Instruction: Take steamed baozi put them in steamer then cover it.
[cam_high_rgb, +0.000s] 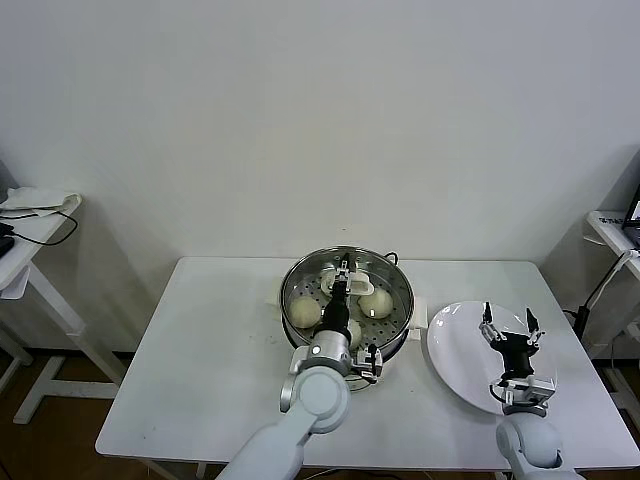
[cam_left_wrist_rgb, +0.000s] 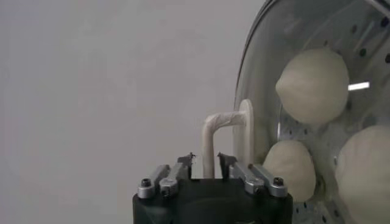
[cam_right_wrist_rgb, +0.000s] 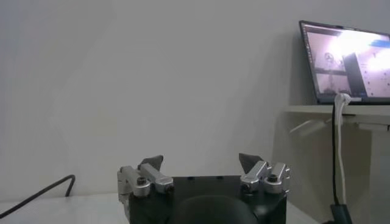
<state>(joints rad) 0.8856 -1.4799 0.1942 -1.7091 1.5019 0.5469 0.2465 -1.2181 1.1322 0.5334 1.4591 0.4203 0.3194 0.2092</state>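
Note:
The steamer stands at the middle of the white table, shiny and round. Three baozi show inside it, among them one on the left and one on the right. The cover's white handle lies over the pot's middle. My left gripper reaches over the pot and is opening around that handle. In the left wrist view the handle sits between my left gripper's tips, and the baozi show through the cover's glass. My right gripper hangs open and empty over the plate; it also shows in the right wrist view.
A flat white plate lies right of the steamer, with nothing on it. A side table with cables stands at far left. Another stand at far right carries a laptop. The table's left half is bare.

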